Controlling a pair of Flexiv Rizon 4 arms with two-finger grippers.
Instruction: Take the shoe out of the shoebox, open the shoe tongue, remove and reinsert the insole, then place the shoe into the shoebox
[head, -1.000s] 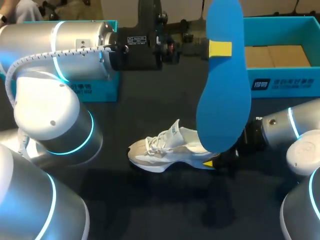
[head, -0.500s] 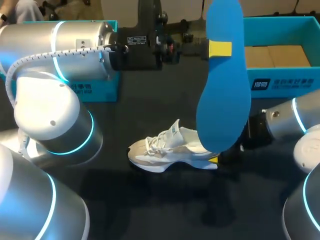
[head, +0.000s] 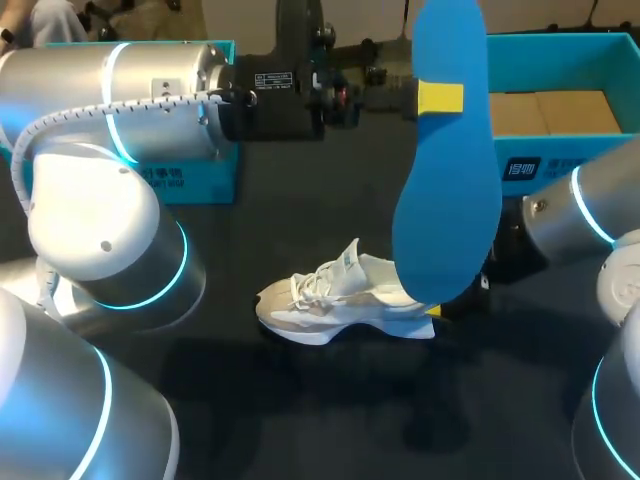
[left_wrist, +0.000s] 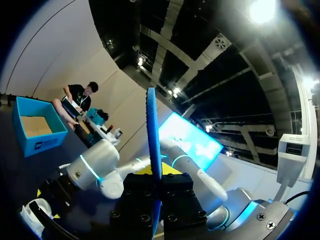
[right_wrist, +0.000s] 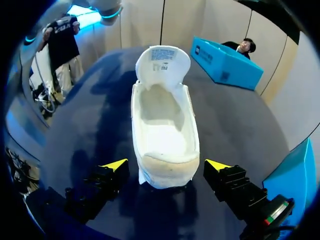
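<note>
Right arm (head: 585, 205) drifted up; right gripper (right_wrist: 166, 166) gapes wide astride the shoe (right_wrist: 162, 120) heel, not touching, while left gripper (left_wrist: 155, 192) clamps the insole (head: 450, 180): looks light, floppy, best pinched mid-length.

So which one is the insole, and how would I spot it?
Find the dark table, then the white shoe in its middle. Above the shoe's heel end hangs the insole, gripped partway along its length by the left tool. Unlike the blue shoebox behind it, it is flat, bright blue and shaped like a footprint.
</note>
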